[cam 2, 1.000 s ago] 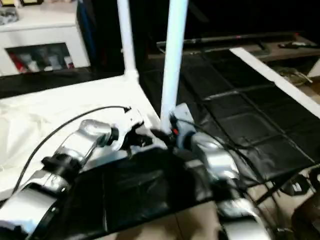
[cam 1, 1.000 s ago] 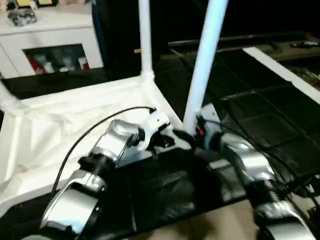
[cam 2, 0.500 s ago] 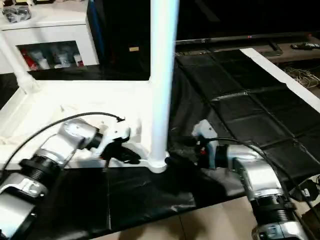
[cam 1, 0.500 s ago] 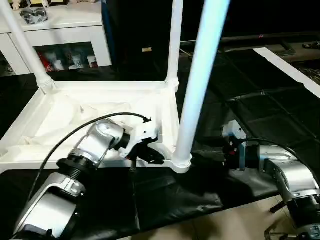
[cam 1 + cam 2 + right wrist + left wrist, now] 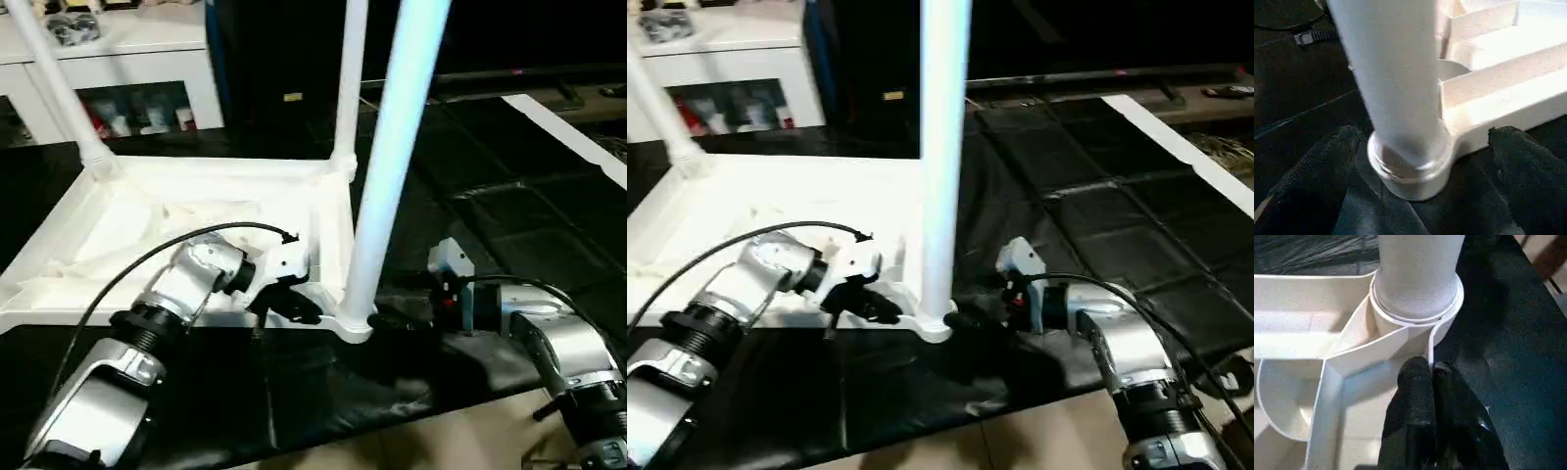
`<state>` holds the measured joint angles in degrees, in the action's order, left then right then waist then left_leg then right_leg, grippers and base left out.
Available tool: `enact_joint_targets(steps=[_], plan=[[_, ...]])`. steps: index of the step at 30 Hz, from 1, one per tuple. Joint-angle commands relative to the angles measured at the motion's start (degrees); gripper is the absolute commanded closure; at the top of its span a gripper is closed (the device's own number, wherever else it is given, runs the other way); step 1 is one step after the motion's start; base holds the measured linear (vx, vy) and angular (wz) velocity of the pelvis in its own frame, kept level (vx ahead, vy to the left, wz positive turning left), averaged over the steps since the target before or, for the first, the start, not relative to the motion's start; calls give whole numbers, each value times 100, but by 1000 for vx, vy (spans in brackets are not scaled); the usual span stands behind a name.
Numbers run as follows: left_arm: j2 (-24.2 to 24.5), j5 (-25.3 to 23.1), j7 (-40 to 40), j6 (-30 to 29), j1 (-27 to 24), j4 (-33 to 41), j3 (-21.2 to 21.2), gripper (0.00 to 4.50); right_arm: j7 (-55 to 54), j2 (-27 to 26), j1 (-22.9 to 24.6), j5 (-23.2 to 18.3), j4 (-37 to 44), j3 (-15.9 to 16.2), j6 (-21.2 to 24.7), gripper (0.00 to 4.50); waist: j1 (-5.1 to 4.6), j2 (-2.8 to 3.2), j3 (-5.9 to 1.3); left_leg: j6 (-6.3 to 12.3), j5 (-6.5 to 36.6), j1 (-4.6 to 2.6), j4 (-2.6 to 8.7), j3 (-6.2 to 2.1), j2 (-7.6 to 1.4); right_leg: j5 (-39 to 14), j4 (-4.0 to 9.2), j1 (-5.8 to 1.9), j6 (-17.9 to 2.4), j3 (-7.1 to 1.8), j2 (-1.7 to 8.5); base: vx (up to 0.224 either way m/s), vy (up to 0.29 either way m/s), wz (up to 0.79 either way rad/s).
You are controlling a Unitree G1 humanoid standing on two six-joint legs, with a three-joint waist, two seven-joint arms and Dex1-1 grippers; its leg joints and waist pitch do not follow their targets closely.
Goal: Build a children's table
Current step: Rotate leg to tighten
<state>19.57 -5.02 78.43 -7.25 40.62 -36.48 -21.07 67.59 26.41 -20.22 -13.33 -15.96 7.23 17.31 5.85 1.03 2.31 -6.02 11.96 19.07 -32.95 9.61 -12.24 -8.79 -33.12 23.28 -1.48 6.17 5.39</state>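
We see the tabletop (image 5: 196, 211) lying upside down on the black mat (image 5: 470, 245), ribbed side up, and we take it as our landmark. Three legs show standing upright in its corner sockets; the near leg (image 5: 392, 157) stands in the corner closest to us. Our left gripper (image 5: 1431, 377) is closed, its tips against the rim of the tabletop just beside that socket, pinching the rim. Our right gripper (image 5: 1420, 166) is wide open, one finger on each side of the foot of the near leg, not touching it. We judge the plastic to be light, stiff and smooth, so it may slip. We think the best hold is low on the leg, near the socket.
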Motion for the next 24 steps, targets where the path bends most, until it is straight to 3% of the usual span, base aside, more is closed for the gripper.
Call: enact_joint_targets(steps=[1,8,12,18,24], plan=[[19,6,-76,-192,64,-60,55,423,22,25,-17,25,78,10,-46,1,2,-71,-334,462,727,69,345,52,-68,-1858,375,-367,-952,-256,281,0,0,0],[143,53,-104,-58,-11,-56,103,375,53,11,11,-6,121,103,-127,0,-17,-94,-352,497,580,87,332,49,-66,-1543,328,-376,-1011,-269,276,0,0,0],[169,45,-122,-37,23,-124,94,375,78,10,-9,11,86,140,-173,0,-24,-83,-351,519,588,85,327,55,-65,-1512,330,-373,-1046,-266,277,0,0,0],[169,56,-22,-28,44,-159,44,375,81,13,2,10,111,149,-193,0,-37,-80,-348,498,624,86,329,52,-56,-1740,361,-373,-925,-261,275,0,0,0],[191,150,182,-110,11,-91,3,375,68,63,40,15,102,181,-260,0,-47,-65,-360,520,551,88,321,51,-62,-1449,324,-380,-1052,-262,268,0,0,0]])
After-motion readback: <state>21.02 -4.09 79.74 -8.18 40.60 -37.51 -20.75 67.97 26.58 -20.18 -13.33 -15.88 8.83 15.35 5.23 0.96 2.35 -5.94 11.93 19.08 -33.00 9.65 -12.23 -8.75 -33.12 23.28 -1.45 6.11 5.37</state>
